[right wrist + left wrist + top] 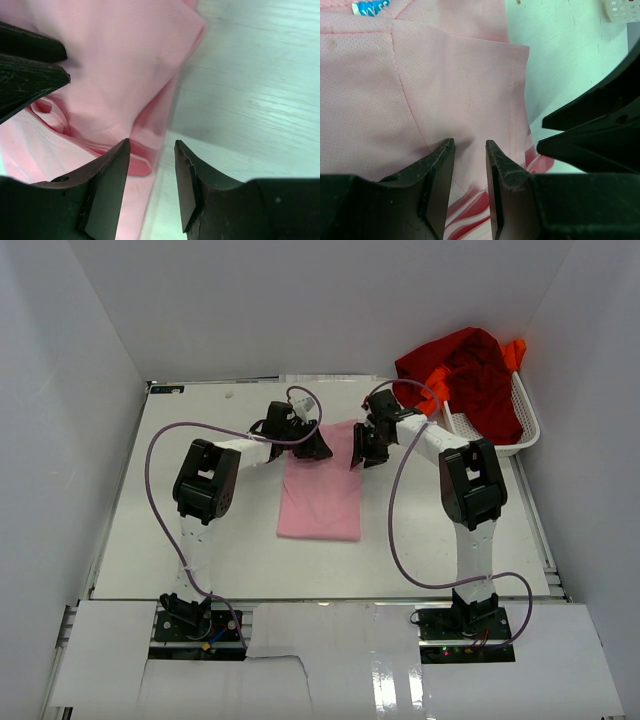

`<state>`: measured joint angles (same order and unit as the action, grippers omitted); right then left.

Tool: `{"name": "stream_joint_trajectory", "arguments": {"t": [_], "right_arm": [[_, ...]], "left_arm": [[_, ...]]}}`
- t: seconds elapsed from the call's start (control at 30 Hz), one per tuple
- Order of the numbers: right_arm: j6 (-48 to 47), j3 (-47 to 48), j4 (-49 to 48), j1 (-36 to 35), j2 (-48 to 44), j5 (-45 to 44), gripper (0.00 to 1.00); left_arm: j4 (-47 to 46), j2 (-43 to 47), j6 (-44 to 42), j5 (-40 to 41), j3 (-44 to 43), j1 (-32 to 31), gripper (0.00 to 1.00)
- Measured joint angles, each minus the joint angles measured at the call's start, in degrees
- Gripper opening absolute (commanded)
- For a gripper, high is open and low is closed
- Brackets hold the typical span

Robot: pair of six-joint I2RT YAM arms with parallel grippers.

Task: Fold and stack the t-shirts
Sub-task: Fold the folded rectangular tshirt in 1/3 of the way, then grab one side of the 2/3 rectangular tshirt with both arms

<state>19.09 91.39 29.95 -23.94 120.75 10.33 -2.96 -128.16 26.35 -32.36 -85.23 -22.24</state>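
Pink t-shirt [320, 495] lies folded to a rectangle at the centre of the table [180, 560]. Dark red t-shirt [470, 375] and orange t-shirt [515, 352] are heaped in the basket [525, 430], far right. Left gripper [470, 145] and right gripper [152, 145] stand over the pink shirt's far corners, jaws parted, holding nothing. Cloth is judged light, limp and thin: pinch the edge through all layers.

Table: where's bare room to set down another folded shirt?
Widest bare patch: the table left of the left arm. A strip also lies between the pink shirt and the near edge. Crowded: left gripper and right gripper are at that shirt's far end; the basket, heaped with the red shirt and orange shirt, fills the far right corner.
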Motion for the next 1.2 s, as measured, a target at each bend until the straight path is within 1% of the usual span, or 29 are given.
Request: {"name": "stream_joint_trajectory", "arguments": {"t": [0.17, 0.27, 0.37, 0.47, 0.5, 0.53, 0.57, 0.6, 0.63, 0.7, 0.73, 0.77, 0.8, 0.83, 0.93, 0.97, 1.03, 1.07, 1.17, 1.2], "right_arm": [[-0.57, 0.63, 0.44, 0.09, -2.91, -3.91, 0.48], [-1.01, 0.68, 0.42, 0.15, -5.11, -4.68, 0.48], [-1.36, 0.50, 0.35, 0.20, -7.21, -4.50, 0.49], [-1.57, -2.23, -0.13, 0.24, -10.05, -2.49, 0.54], [-1.60, -3.91, -0.11, 0.26, -11.15, -1.49, 0.57], [-1.64, -5.86, -0.39, 0.31, -12.28, -0.20, 0.58], [-1.75, -8.55, -0.76, 0.35, -13.60, 1.46, 0.63], [-1.68, -11.69, -1.36, 0.35, -14.97, 3.10, 0.79], [-1.46, -15.28, -2.78, 0.37, -16.65, 4.70, 0.85], [-1.09, -23.12, -4.04, 0.37, -20.44, 7.76, 1.00], [-0.79, -26.47, -4.55, 0.37, -22.32, 8.92, 0.96], [-0.83, -30.49, -5.95, 0.37, -24.70, 10.21, 0.96], [-0.50, -33.70, -6.54, 0.35, -26.97, 11.10, 1.00], [0.00, -36.98, -7.30, 0.35, -29.59, 12.09, 0.95], [1.68, -43.65, -9.35, 0.35, -36.35, 14.38, 0.94], [2.29, -45.00, -10.34, 0.35, -37.86, 15.06, 0.93], [3.87, -47.80, -13.42, 0.35, -40.39, 16.61, 0.91], [4.76, -49.29, -15.10, 0.35, -41.24, 17.35, 0.88], [7.65, -53.53, -19.26, 0.35, -42.16, 19.32, 0.83], [8.68, -54.82, -20.74, 0.35, -42.14, 19.96, 0.82]], "left_arm": [[3.45, 0.00, 0.02, 0.70, -2.54, 0.00, 0.44], [6.62, 0.00, -0.11, 1.77, -6.40, 0.02, 0.49], [9.55, 0.24, -0.48, 3.10, -10.97, 0.35, 0.56], [12.55, 2.84, -0.68, 4.50, -12.22, 1.05, 0.63], [13.79, 4.55, -0.72, 4.83, -11.67, 1.53, 0.67], [14.14, 6.71, -0.59, 5.18, -10.16, 2.16, 0.79], [14.51, 9.90, -0.28, 5.51, -7.26, 3.15, 0.85], [15.15, 13.29, 0.07, 5.64, -4.13, 4.28, 0.90], [15.10, 17.40, 0.61, 6.19, -0.09, 5.75, 0.96], [15.69, 25.59, 1.11, 7.58, 8.24, 8.61, 0.98], [16.17, 29.46, 1.44, 8.63, 12.02, 10.34, 0.98], [16.79, 32.13, 1.62, 9.40, 14.58, 11.54, 0.98], [16.22, 35.63, 1.92, 10.25, 18.34, 12.66, 0.98], [16.61, 38.51, 2.27, 10.73, 21.44, 13.22, 0.98], [18.18, 46.10, 3.39, 11.06, 30.73, 13.00, 0.98], [18.71, 47.58, 3.74, 10.95, 32.85, 12.79, 0.98], [19.39, 50.05, 4.50, 10.45, 36.89, 12.31, 0.95], [19.65, 50.84, 4.81, 10.12, 38.60, 12.15, 0.94], [19.52, 51.78, 6.01, 9.46, 42.95, 11.98, 0.88], [19.04, 51.87, 6.47, 9.33, 44.37, 11.98, 0.88]]}}
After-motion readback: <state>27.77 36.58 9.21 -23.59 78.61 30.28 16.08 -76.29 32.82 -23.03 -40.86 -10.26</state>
